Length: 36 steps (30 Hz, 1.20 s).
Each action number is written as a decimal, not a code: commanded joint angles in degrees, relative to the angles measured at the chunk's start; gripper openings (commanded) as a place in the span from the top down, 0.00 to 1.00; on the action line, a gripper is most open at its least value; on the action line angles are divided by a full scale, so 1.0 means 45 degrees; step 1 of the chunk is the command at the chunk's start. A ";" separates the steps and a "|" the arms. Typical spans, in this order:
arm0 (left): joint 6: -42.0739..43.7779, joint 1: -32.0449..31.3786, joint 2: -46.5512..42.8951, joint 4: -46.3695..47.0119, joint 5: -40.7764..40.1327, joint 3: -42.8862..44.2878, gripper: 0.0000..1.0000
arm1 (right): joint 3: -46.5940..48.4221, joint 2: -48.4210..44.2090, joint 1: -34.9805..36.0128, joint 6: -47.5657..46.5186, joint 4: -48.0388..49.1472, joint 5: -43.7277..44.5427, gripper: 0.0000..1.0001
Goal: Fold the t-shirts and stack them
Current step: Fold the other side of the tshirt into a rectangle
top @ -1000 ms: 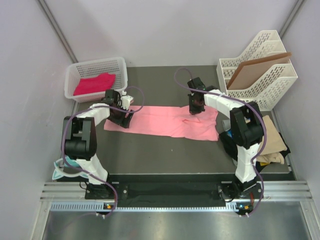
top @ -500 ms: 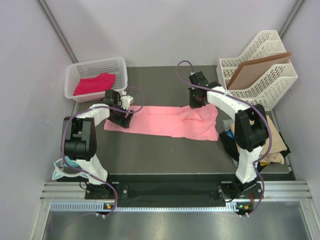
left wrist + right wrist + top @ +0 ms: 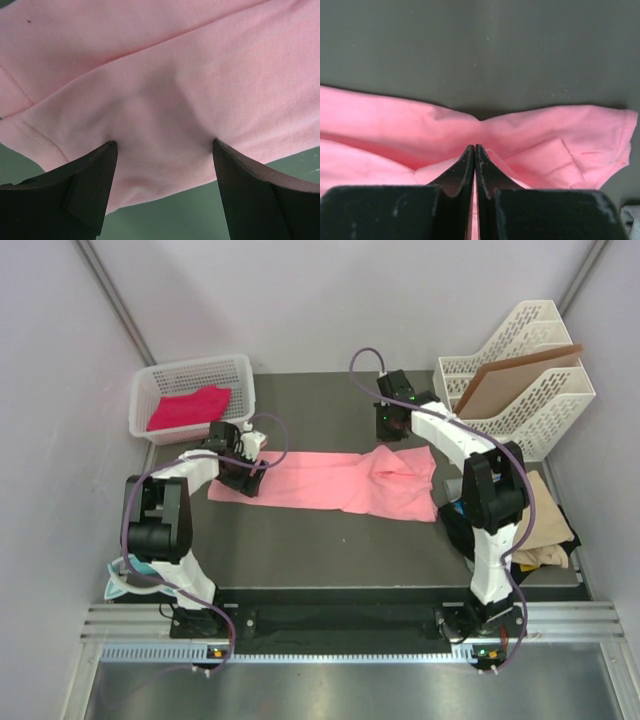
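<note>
Salmon pink t-shirt [image 3: 330, 480] lies stretched in a long band across the tabletop [image 3: 330, 540]. Left end effector [image 3: 162, 145] is down on the shirt's left end, fingers spread wide, both tips pressing into the cloth. Right end effector [image 3: 475, 147] sits by the far edge of the shirt's right part, fingers pressed tight together; cloth nipped or not, can't tell. Magenta-pink t-shirt [image 3: 190, 405] rests in the white basket [image 3: 240, 365], far left.

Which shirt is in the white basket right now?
The magenta-pink shirt, bunched in the basket at far left. The salmon shirt lies spread on the table; tan and dark shirts sit piled at right.
</note>
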 commanded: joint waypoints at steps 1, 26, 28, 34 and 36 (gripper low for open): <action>0.0566 0.0042 0.0466 0.0169 -0.1119 -0.0699 0.19 | 0.1116 0.0386 -0.0131 -0.0247 -0.0081 -0.0299 1.00; 0.0606 0.0042 0.0330 0.0091 -0.1197 -0.0680 0.19 | 0.0903 0.0309 -0.0521 -0.0677 -0.0238 -0.0807 0.65; 0.0567 0.0042 0.0330 0.0072 -0.1158 -0.0679 0.19 | 0.0631 0.0367 -0.0541 -0.0638 -0.0296 -0.0982 0.65; 0.0566 0.0042 0.0232 0.0071 -0.1178 -0.0738 0.19 | 0.0239 0.0758 -0.0541 -0.0482 -0.0296 -0.1351 0.70; 0.0586 0.0042 0.0174 0.0091 -0.1216 -0.0796 0.19 | 0.0199 0.0895 -0.0541 -0.0443 -0.0257 -0.1354 0.74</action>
